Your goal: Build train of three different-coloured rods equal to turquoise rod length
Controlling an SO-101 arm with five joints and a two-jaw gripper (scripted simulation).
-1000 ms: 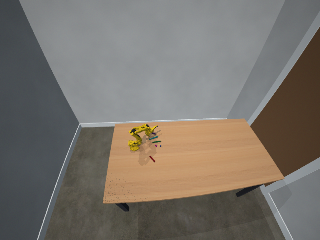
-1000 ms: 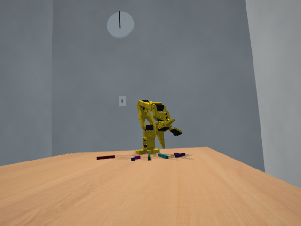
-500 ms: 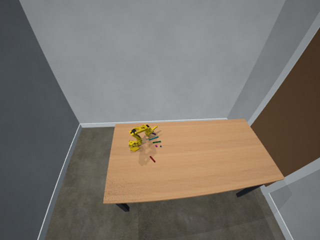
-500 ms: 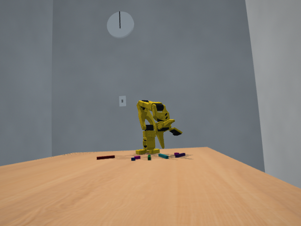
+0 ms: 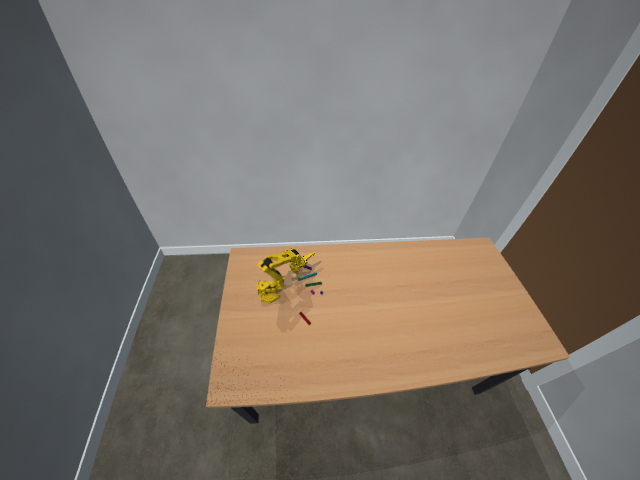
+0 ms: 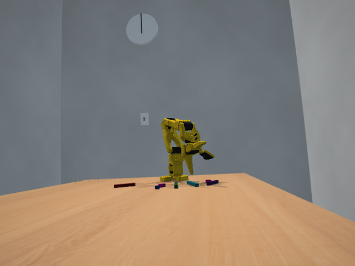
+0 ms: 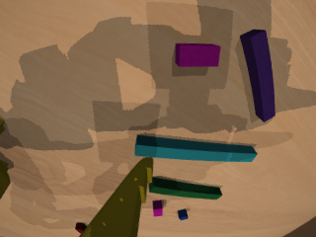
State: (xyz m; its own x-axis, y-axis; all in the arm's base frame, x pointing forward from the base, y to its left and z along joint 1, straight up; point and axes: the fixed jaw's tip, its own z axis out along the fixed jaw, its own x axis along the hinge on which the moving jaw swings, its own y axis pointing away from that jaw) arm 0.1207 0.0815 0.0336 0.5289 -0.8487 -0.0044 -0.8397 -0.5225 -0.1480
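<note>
arm and hand [image 5: 277, 273] [image 6: 192, 163] [image 7: 123, 202]: showing yellow with black parts
tabletop [image 5: 413, 310] [image 6: 172, 229] [image 7: 30, 25]: displaying light orange-brown with wavy wood grain
longest rod [image 5: 307, 276] [image 6: 192, 183] [image 7: 195, 149]: showing turquoise
other rods: showing red [image 5: 305, 318] [image 6: 124, 185] [image 7: 80, 227], green [image 5: 313, 284] [image 6: 176, 185] [image 7: 185, 189], purple, blue and, on two, magenta
clock [image 6: 141, 28]: wearing pale grey with a black hand line

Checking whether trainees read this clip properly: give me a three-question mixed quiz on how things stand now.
1. Which rod lies between the turquoise rod and the blue rod?
2. True or false: the gripper is open.
3. How many magenta rods does the wrist view show: (a) one, (b) two, (c) three?

Key: 1. The green rod; 2. True; 3. b.
</note>
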